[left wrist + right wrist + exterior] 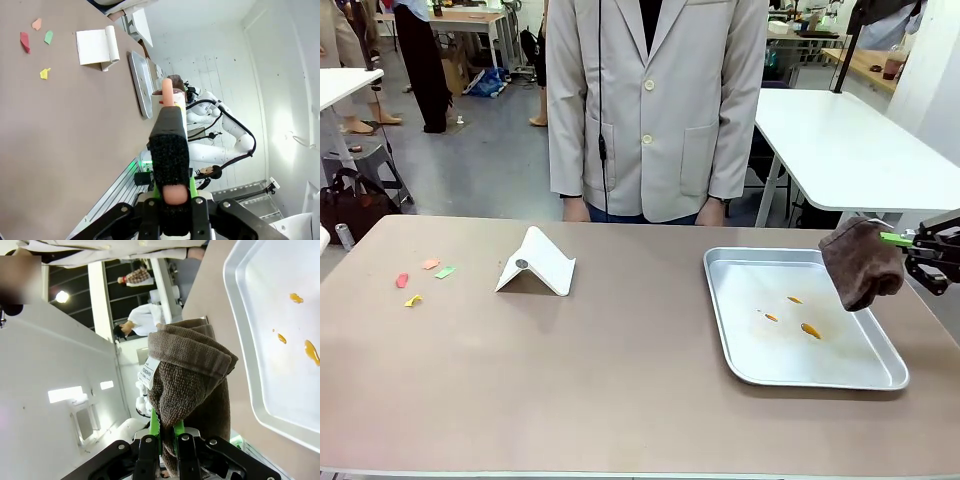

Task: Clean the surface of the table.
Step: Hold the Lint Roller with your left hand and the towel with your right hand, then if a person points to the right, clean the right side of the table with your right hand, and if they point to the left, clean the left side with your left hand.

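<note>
Taupe-brown and matte, the wide rectangular table (620,400) fills the front view from its pale near edge to the far side.

In the left wrist view, the left gripper (172,200) has its jaws closed against a black rough-textured block with a peach-coloured rod (170,145). Green pads press it from both sides.

At 3 o'clock on the table lies a silver rectangular metal tray (720,300) with a few small orange sauce-like spots inside. Just past the tray's 2 o'clock corner, the right gripper (905,240) is clamped tight on a brown terry-cloth towel (860,262). The towel hangs bunched over that corner. In the right wrist view its fingers (155,427) pinch the cloth with no gap, and a white label (148,372) shows on the fabric.

At 9 o'clock four small paper scraps (420,280), red, orange, green and yellow, lie loosely grouped. Near them, toward 11 o'clock, stands a white folded tent-shaped stand (535,262).

At 12 o'clock a person in a beige buttoned blazer (655,100) stands against the far edge. Behind, toward 2 o'clock, is a white-topped table (840,140).
</note>
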Controlling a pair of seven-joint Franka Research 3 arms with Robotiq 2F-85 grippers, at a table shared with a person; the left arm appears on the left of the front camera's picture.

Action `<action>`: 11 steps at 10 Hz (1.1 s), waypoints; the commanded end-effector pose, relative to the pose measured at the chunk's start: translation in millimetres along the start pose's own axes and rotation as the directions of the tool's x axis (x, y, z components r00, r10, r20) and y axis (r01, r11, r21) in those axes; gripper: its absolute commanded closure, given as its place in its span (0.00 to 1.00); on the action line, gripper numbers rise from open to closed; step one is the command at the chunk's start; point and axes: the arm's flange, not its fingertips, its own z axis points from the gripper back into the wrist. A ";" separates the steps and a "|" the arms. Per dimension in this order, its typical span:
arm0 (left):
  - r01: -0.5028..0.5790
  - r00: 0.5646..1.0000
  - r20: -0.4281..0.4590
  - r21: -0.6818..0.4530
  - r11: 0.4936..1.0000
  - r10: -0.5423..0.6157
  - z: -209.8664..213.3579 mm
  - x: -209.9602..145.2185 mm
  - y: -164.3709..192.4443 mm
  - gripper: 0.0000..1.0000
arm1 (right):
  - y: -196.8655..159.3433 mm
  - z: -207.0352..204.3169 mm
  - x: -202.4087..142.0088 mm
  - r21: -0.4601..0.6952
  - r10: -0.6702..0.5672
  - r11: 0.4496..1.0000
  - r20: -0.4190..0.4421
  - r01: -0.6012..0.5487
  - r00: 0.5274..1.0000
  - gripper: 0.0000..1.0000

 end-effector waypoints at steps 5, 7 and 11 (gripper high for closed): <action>0.005 1.000 0.003 -0.008 1.000 -0.005 -0.2 -1.4 -2.5 1.00 | 2.4 1.8 -0.3 0.010 0.003 1.000 0.001 -0.003 1.000 1.00; 0.005 1.000 0.003 -0.008 1.000 -0.005 -0.2 -1.4 -2.5 1.00 | 2.4 1.8 -0.3 0.010 0.003 1.000 0.001 -0.003 1.000 1.00; 0.005 1.000 0.003 -0.008 1.000 -0.005 -0.2 -1.4 -2.5 1.00 | 2.4 1.8 -0.3 0.010 0.003 1.000 0.001 -0.003 1.000 1.00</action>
